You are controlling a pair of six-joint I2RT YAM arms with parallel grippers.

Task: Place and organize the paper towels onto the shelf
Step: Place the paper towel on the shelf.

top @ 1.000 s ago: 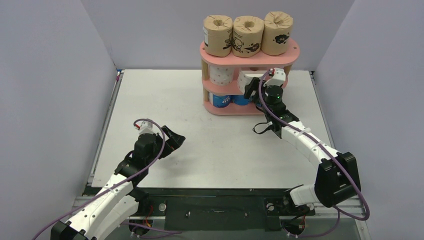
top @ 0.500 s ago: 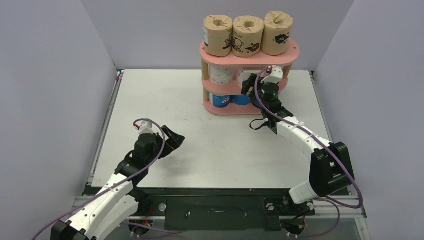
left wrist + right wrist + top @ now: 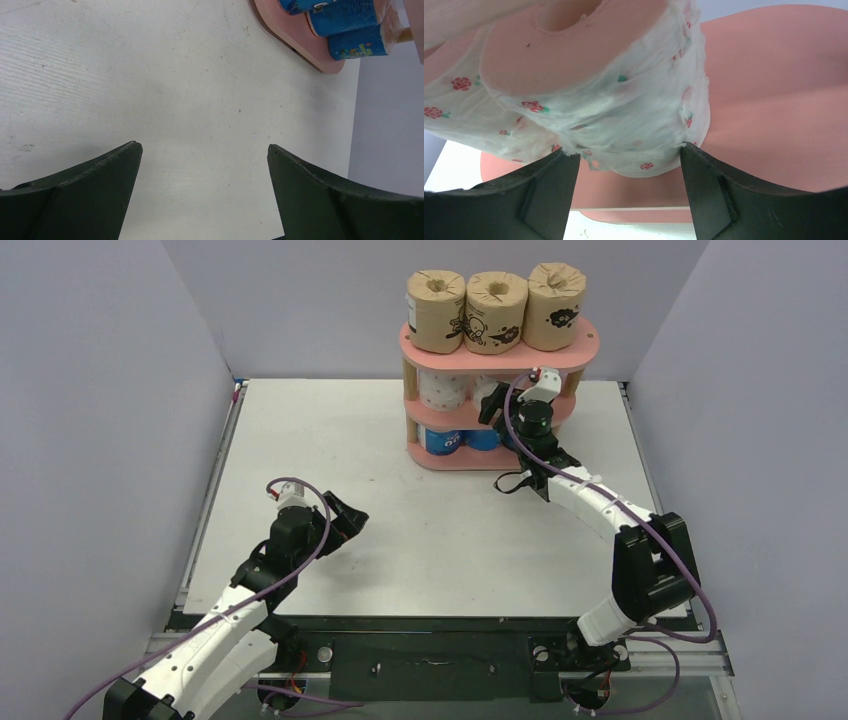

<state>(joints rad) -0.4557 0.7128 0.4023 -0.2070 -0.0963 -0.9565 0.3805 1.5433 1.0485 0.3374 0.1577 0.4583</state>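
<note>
At the middle tier of the shelf [image 3: 585, 345], the jaws of the right gripper [image 3: 629, 156] clasp a white flowered roll [image 3: 589, 95]; placement in hand. Left gripper [image 3: 202, 150] wide open, empty, above bench [image 3: 150, 75]. Judged next: seat roll, then release.

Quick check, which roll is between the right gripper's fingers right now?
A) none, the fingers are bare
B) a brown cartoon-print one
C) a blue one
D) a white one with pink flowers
D: the right wrist view shows the right gripper with a finger pressed against each side of the white roll, which is printed with small pink flowers, up against the pink shelf.
</note>
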